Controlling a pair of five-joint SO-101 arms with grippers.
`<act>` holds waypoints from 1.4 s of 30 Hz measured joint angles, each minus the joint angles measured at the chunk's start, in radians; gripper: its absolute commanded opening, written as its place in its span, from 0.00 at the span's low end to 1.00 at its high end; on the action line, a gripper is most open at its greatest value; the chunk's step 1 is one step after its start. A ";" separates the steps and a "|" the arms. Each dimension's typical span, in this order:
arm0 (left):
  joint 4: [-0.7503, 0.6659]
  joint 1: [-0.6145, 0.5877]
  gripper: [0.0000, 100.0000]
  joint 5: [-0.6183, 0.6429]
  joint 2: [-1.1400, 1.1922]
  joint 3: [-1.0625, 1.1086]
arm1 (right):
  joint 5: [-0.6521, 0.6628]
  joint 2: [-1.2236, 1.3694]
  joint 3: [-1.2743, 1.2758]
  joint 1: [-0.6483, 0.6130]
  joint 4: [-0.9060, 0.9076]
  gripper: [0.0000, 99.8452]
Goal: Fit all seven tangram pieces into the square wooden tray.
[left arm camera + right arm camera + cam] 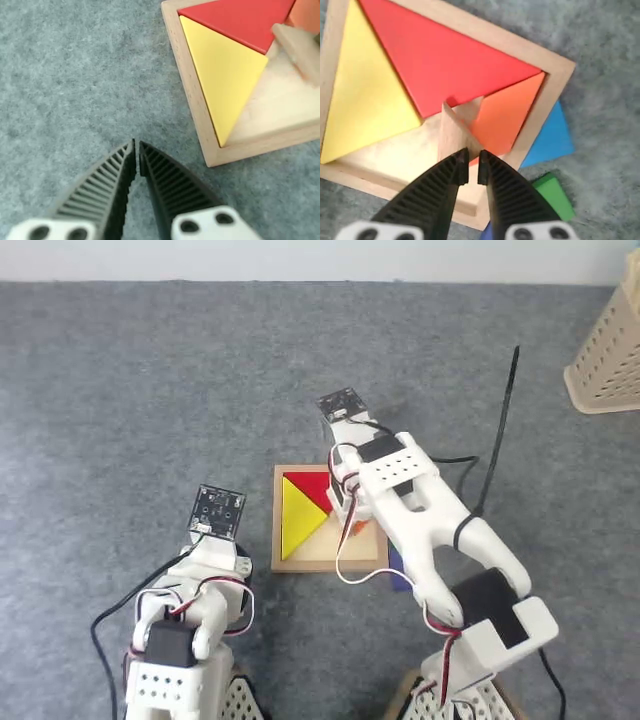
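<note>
While tray (277,525) sits on grey carpet (150,370) | perforated bin (610,350) well apart

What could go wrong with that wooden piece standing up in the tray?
The plain wood piece stands tilted on edge at the right hand's tips, beside the orange piece. It might come down on top of the orange or red piece instead of lying flat. The blue piece and green piece lie outside the tray, close to its rim, where they could get knocked away.

One wooden tray (555,75), seven tangram pieces (365,100) (445,55) (507,115) (452,132) (550,140) (552,195) (486,232), two pincers (136,145) (472,156), one perforated basket (605,350).
</note>
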 measured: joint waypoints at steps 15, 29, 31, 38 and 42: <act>0.000 -0.002 0.01 0.000 0.000 0.000 | 0.002 -0.233 0.184 -0.028 -0.127 0.05; 0.000 -0.002 0.01 0.000 0.000 0.000 | 0.006 -0.210 0.239 -0.057 -0.324 0.06; 0.000 -0.002 0.01 0.000 0.000 0.000 | 0.006 -0.176 0.239 -0.058 -0.344 0.06; 0.000 -0.002 0.01 0.000 0.000 0.000 | 0.126 -0.149 0.239 -0.132 -0.354 0.05; 0.000 -0.002 0.01 0.000 0.000 0.000 | 0.164 -0.147 0.239 -0.166 -0.354 0.05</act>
